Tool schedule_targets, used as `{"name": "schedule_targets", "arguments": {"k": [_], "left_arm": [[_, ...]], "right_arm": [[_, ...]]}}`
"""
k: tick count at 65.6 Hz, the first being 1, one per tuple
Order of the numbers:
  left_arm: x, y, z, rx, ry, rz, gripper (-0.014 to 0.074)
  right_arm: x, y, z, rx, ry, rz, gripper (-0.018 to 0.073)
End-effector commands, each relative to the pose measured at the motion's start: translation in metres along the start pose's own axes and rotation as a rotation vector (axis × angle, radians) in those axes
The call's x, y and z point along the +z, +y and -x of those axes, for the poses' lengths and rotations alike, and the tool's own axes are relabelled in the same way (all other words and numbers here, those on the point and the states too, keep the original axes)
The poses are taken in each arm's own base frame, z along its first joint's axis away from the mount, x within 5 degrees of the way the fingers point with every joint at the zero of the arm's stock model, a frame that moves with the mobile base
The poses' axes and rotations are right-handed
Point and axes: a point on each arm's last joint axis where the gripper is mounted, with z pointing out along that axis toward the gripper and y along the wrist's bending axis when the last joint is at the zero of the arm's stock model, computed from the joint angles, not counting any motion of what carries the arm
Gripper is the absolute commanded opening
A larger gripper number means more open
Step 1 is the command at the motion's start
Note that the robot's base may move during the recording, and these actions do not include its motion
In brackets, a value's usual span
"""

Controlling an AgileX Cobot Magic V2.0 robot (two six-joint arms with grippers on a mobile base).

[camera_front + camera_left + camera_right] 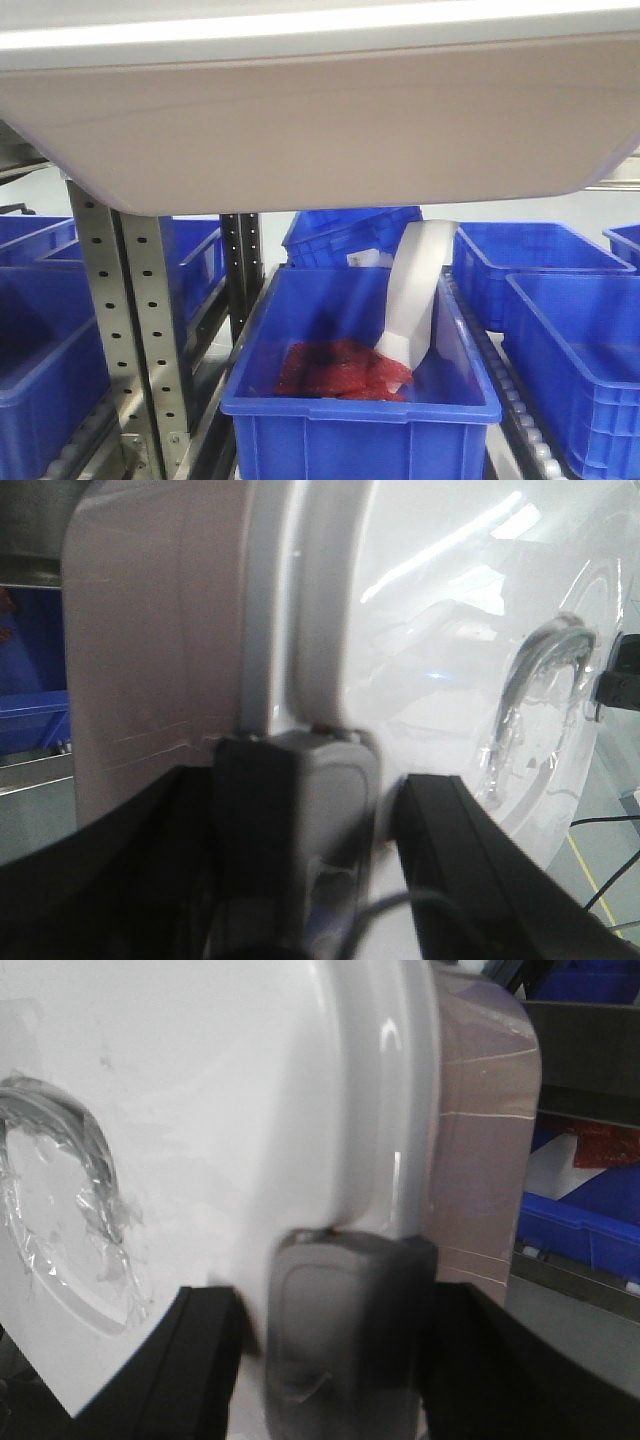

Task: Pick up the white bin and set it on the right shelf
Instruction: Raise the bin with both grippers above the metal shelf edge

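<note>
The white bin (320, 120) hangs in the air and fills the top of the front view, its lid rim along the upper edge. In the left wrist view my left gripper (318, 810) straddles a grey latch (330, 780) at one end of the bin (160, 630), shut on it beside the glossy lid and its recessed handle (540, 670). In the right wrist view my right gripper (345, 1330) is shut on the grey latch (340, 1310) at the other end of the bin (180, 1080). The right shelf is not clearly in view.
Below the bin, several blue crates (560, 260) sit on roller tracks (520, 410). The nearest blue crate (350, 400) holds red packets (340, 370) and a white strip (415, 290). Perforated steel uprights (130, 320) stand at the left.
</note>
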Motion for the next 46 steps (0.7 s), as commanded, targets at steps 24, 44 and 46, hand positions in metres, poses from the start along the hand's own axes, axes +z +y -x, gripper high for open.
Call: {"name": "schedule_targets", "arguments": {"k": [24, 44, 46], "left_arm": [[-0.0062, -0.0335, 0.0051, -0.003, -0.010, -0.238, 0.0248], [-0.0062, -0.0335, 0.0051, -0.003, -0.010, -0.238, 0.0248], [-0.0062, -0.0335, 0.0051, -0.003, -0.010, -0.238, 0.0248]], "right_arm": [[-0.0094, 0.0274, 0.0039, 0.001, -0.015, 0.200, 0.0428], [-0.0094, 0.0273, 0.0041, 0.001, -0.017, 0.199, 0.0428], [-0.0093, 0.0272, 0.0042, 0.001, -0.019, 0.198, 0.0428]]}}
